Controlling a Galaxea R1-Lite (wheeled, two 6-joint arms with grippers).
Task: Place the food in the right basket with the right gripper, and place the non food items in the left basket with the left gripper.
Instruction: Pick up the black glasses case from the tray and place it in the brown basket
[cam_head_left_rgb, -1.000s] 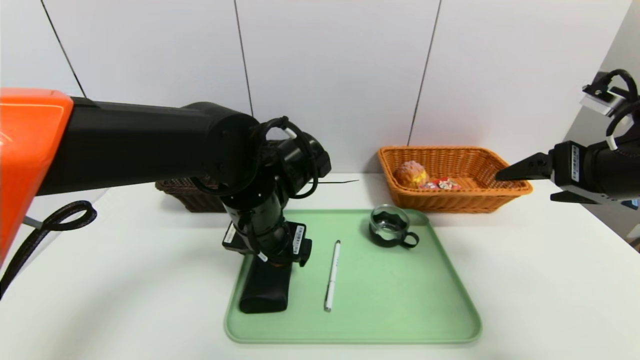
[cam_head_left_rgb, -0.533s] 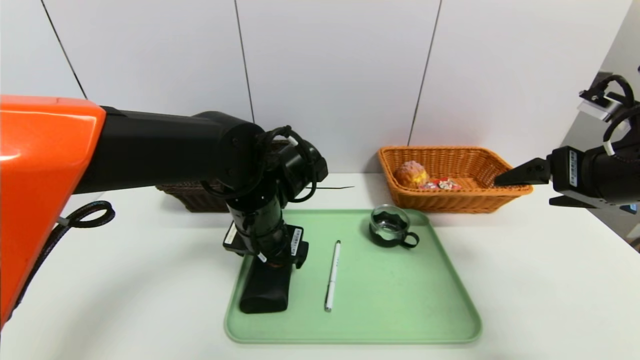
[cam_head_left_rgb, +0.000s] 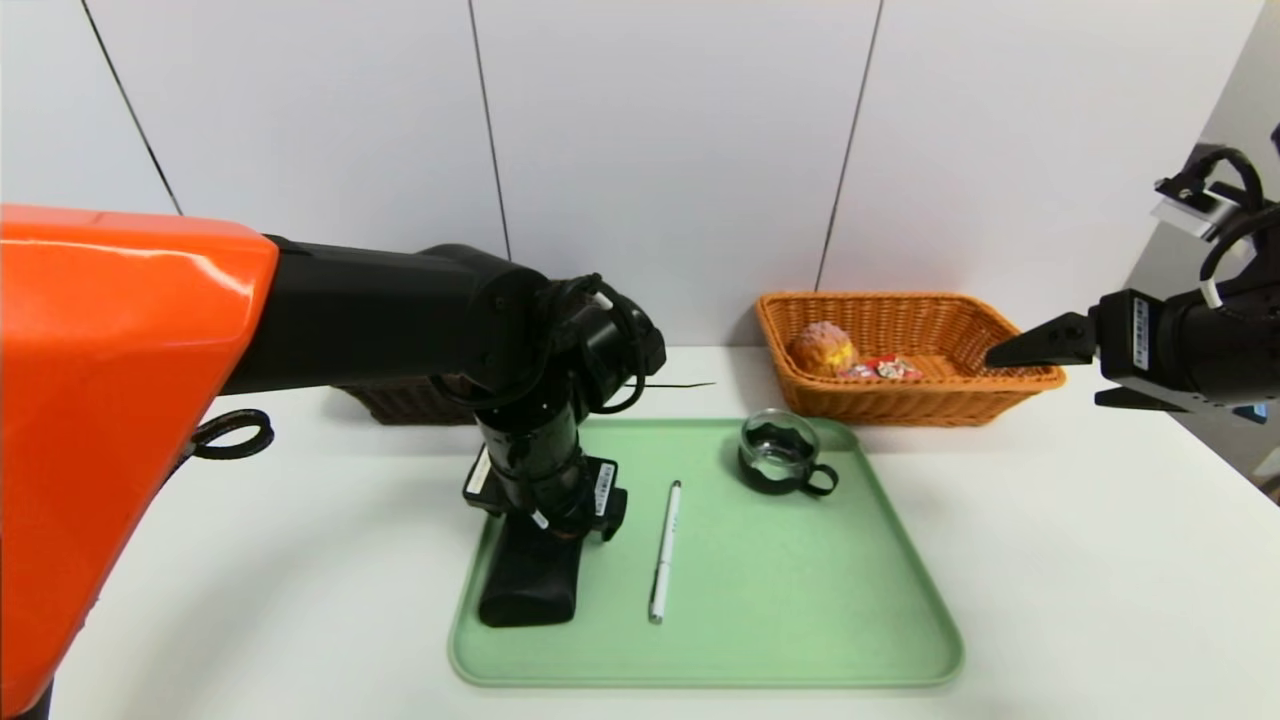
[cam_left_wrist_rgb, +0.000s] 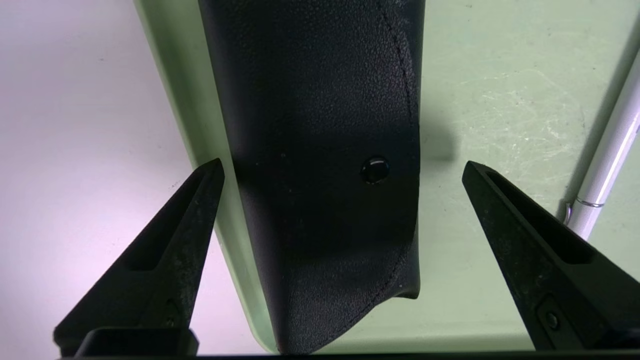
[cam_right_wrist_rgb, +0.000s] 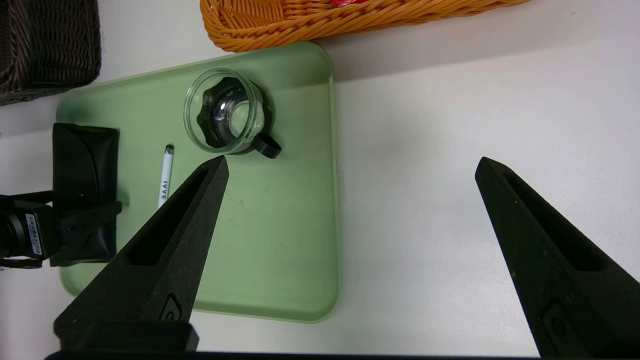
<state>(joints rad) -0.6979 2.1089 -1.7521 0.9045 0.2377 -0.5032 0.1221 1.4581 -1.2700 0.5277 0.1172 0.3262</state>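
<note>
So the left gripper is right over the black pouch, fingers spread wide with one on either side of it, and it's not gripping anything. The pouch lies lengthwise along the left side of the green tray. The white pen sits on the tray just right of the pouch, kinda angled, and the glass cup with its black handle is on the tray too, up by the far right corner.

Food's all in the orange basket on the far right, beyond the tray: the bun is toward the left inside it, with the little red-and-white wrapped candies right beside it. The dark brown basket is at the far left, partly hidden behind the left arm in the head view.

Right gripper is hanging out over on the right side, above the white table, wide open and holding nothing.
</note>
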